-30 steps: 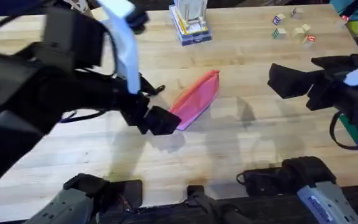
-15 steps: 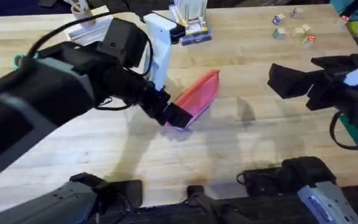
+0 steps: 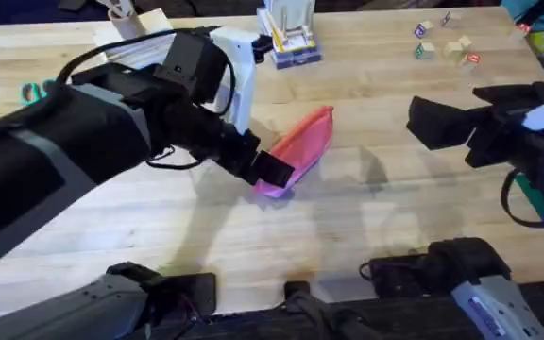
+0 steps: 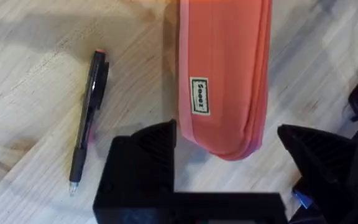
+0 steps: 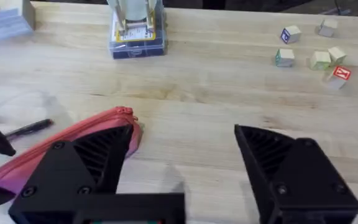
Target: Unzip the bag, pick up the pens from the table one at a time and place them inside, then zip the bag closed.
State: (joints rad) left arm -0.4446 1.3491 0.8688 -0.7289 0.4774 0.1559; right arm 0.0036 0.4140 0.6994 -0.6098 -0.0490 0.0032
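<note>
The left gripper (image 4: 229, 162) is held spread wide, nothing between the fingers; the near, rounded end of the bag (image 4: 225, 74) is straddled by the jaws. The bag's long axis runs straight away from the fingers, zipper apparently still closed. One pen (image 4: 89, 121) lies on the table (image 4: 30, 74) just beside the bag, roughly parallel, outside the one finger. The right gripper (image 5: 182, 180) is also parted and empty, well apart from the bag's far end; the left arm is judged nearer.
</note>
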